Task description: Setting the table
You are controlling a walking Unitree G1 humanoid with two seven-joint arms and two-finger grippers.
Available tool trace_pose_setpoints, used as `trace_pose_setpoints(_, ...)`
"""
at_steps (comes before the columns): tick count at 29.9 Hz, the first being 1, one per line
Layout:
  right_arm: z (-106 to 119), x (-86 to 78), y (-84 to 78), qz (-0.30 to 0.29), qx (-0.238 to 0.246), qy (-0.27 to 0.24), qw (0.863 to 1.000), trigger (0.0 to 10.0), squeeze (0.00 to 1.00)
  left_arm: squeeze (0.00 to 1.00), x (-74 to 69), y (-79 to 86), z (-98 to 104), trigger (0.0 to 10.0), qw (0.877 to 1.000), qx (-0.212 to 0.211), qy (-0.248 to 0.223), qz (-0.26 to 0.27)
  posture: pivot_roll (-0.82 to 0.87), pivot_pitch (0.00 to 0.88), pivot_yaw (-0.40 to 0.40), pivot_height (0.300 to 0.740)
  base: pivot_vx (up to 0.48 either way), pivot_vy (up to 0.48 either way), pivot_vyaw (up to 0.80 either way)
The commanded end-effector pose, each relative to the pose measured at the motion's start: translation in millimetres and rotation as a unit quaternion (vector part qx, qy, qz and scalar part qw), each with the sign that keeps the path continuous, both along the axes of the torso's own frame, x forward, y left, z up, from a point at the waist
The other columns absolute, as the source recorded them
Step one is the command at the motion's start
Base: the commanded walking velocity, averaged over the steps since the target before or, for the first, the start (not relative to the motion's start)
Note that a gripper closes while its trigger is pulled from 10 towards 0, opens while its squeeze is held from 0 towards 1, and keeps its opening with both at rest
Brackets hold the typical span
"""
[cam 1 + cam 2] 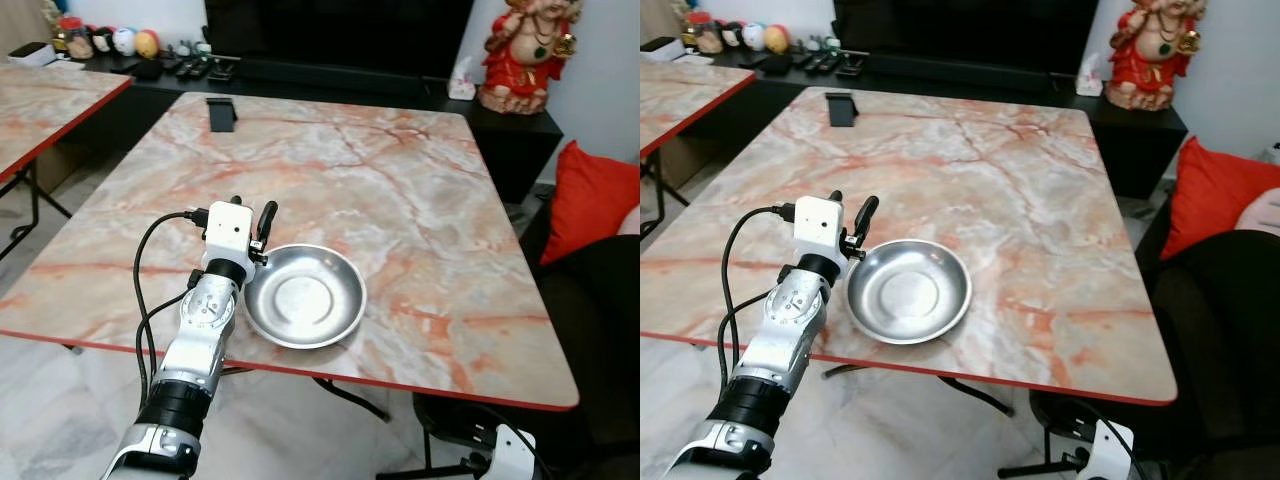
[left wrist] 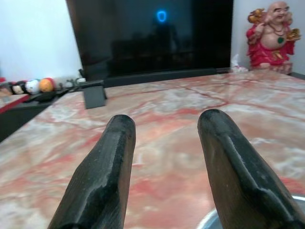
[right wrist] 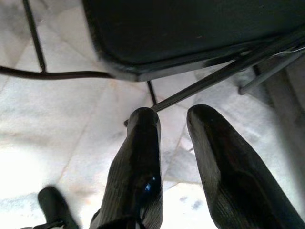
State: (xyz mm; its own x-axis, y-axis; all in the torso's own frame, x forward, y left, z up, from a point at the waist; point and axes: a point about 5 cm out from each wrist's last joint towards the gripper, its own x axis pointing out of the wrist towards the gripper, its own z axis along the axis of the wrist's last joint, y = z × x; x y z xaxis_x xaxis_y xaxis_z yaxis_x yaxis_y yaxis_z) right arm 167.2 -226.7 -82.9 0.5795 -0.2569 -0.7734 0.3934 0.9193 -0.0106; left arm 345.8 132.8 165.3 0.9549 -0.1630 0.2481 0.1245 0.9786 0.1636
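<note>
On the marble table (image 1: 420, 200), the left gripper (image 2: 164, 129) reaches forward beside the steel bowl (image 1: 305, 295), fingers parted, empty.

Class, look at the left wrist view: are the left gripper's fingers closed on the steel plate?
No, the left gripper is open, its fingers apart over bare table beside the plate.

The table (image 1: 400, 180) is patterned in pale grey marble veined with orange-pink and is edged in red. A shiny silver bowl (image 1: 305, 295) is seen near its front edge, beside the silver left arm with its white wrist block and black fingers (image 1: 265, 222). A small black stand (image 1: 221, 113) is set at the far left. A red and gold figurine (image 1: 525, 50) and a red cushion (image 1: 590, 200) are seen on the right. The floor (image 3: 52, 124) is white marble.
</note>
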Motion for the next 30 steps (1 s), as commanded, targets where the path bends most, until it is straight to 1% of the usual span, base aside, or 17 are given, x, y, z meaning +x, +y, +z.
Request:
trace_pose_setpoints(1,-2.0,-4.7,-1.1,-0.001,0.000,0.009,1.000,10.0,0.00,0.00,-1.4,-1.6,-0.5,10.0,1.000,-0.005,0.005,-0.005,0.00,0.000,-0.030,0.740,0.000,0.322,0.00)
trace_pose_setpoints(15,-3.5,-7.4,1.5,0.001,0.003,0.009,1.000,10.0,0.00,0.00,-2.0,-3.6,-1.4,10.0,1.000,-0.003,0.007,-0.017,-0.01,0.000,-0.004,0.740,0.000,0.322,0.00)
trace_pose_setpoints(30,-4.4,-7.8,4.6,0.006,0.007,0.012,1.000,10.0,0.00,0.00,-3.2,-5.0,-0.7,10.0,1.000,-0.002,0.006,-0.025,0.00,0.000,-0.005,0.740,0.000,0.324,0.00)
